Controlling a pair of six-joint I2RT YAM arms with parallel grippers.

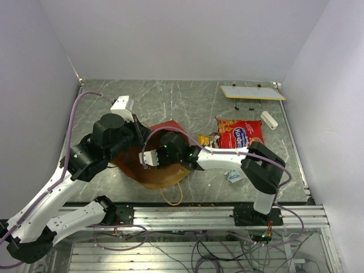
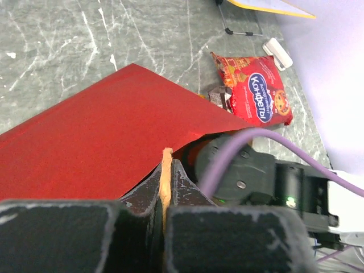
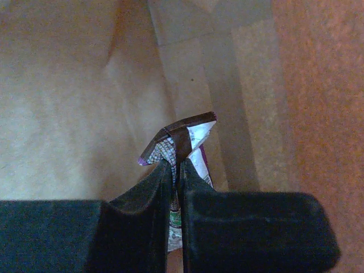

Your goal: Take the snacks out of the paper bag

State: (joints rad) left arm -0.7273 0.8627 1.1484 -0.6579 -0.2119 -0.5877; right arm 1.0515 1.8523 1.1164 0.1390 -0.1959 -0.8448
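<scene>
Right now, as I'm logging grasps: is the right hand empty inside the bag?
No, the right hand is pinched shut on a small wrapper inside the paper bag.

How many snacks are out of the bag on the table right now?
4: big red packet; yellow packet and dark wrapper between it and the paper bag; pale wrapper by the right arm. More may be hidden inside the bag.

White-and-black arms [image 1: 224, 158], purple cables [image 2: 256, 135], green joint lights [image 2: 291, 201], scuffed black left claw [image 2: 166, 165].
</scene>
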